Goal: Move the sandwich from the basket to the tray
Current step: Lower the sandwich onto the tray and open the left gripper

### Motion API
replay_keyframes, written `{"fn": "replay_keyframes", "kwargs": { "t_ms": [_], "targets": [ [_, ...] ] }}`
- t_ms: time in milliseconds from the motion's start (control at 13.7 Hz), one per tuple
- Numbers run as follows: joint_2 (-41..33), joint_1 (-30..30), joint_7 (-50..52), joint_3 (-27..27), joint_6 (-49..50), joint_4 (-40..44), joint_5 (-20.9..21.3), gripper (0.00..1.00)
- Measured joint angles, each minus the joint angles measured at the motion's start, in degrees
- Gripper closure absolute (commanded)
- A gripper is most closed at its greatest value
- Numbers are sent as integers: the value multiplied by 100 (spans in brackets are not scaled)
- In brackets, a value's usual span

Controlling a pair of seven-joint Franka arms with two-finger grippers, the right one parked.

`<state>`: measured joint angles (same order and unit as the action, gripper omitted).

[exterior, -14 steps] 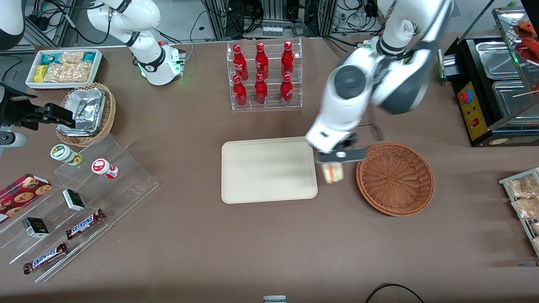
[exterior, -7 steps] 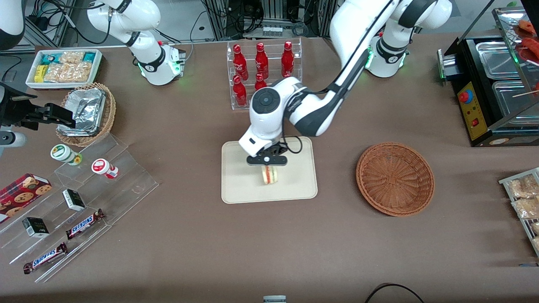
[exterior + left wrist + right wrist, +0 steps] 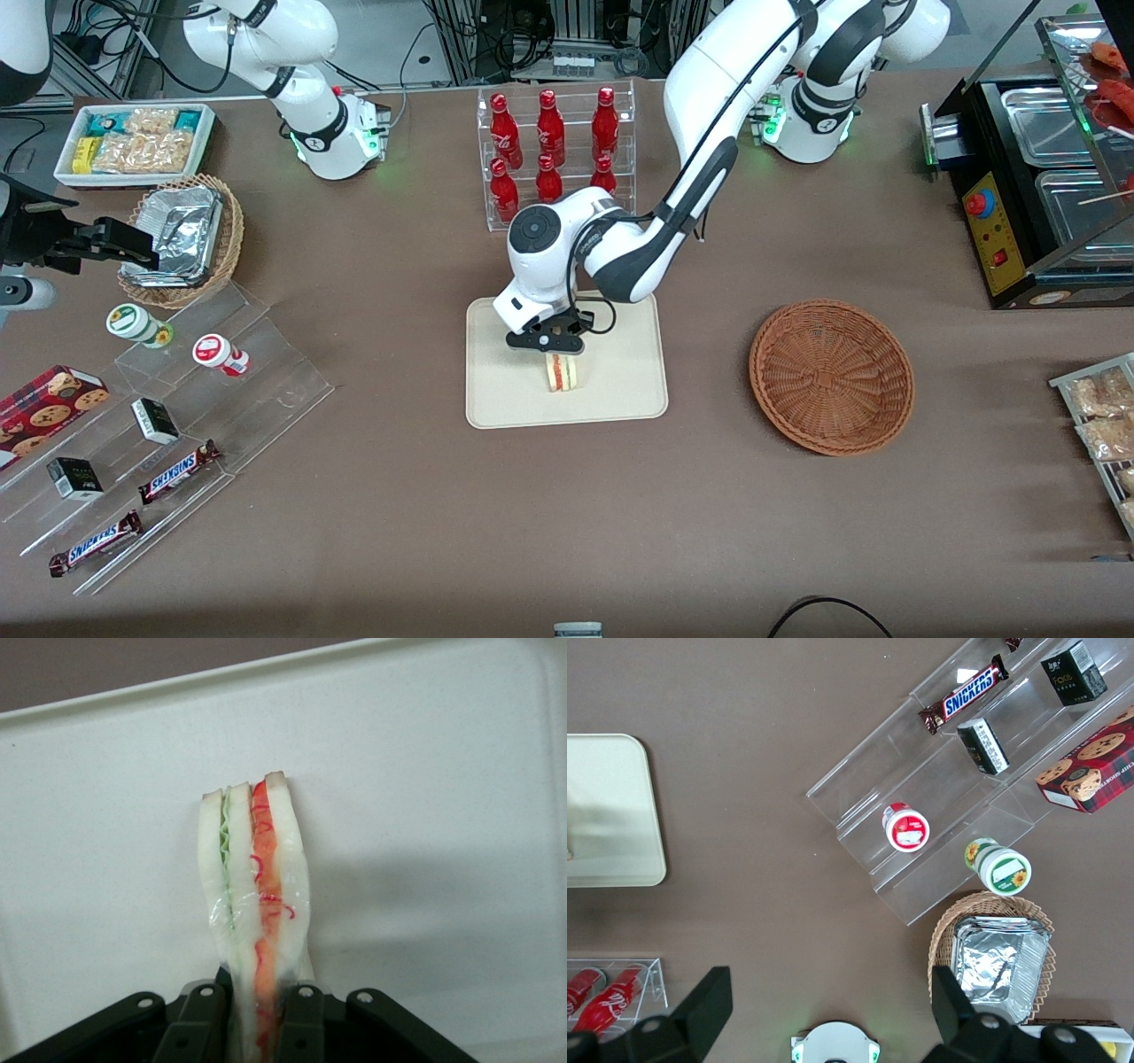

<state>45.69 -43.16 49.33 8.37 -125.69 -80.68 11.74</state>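
The gripper (image 3: 551, 347) hangs over the smooth cream tray (image 3: 496, 399), its fingers clamped on the sandwich (image 3: 562, 373), a soft clear-wrapped wedge hanging just below them. The wrist view shows its layers: pale bread (image 3: 288, 850), green and red filling. Only the front view shows the round woven basket (image 3: 831, 377), well off toward the working arm's end.

pincer (image 3: 551, 350) over tray (image 3: 505, 399) – sandwich (image 3: 562, 372) in it, basket (image 3: 831, 377) beside

brown table (image 3: 443, 532), w/ tray (image 3: 505, 399), basket (image 3: 831, 377), bottle rack (image 3: 558, 159)
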Motion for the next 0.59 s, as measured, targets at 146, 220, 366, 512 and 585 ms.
{"fn": "replay_keyframes", "kwargs": {
  "t_ms": [146, 220, 366, 512, 585],
  "targets": [
    [8, 0, 0, -4, -5, 15, 2, 0],
    [7, 0, 1, -5, -5, 32, 2, 0],
    [-9, 2, 12, -11, -3, 129, 1, 0],
    [-148, 15, 43, -36, 114, 255, -3, 0],
    [-298, 25, 100, -50, 313, 310, -28, 0]
  ]
}}
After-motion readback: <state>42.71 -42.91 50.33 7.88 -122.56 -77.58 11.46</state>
